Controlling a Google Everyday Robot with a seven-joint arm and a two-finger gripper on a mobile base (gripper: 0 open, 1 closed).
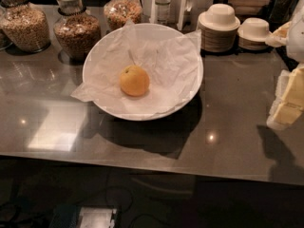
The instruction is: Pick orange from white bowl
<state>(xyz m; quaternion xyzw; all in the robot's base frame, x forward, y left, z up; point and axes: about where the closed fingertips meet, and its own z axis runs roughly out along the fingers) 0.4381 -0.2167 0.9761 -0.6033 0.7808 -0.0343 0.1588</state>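
The orange (134,80), round and yellow-orange, lies alone in the middle of the white bowl (190,91). The bowl is wide and shallow, lined with crinkled white paper, and stands on the grey counter. My gripper (286,109) shows as cream and white parts at the right edge of the view, above the counter. It is well to the right of the bowl, apart from it, and holds nothing that I can see.
Three glass jars of cereal and nuts (77,30) stand behind the bowl at the back left. Stacks of small off-white bowls (218,26) stand at the back right, with a bottle (162,4) between. The counter's front edge (142,158) runs across below the bowl.
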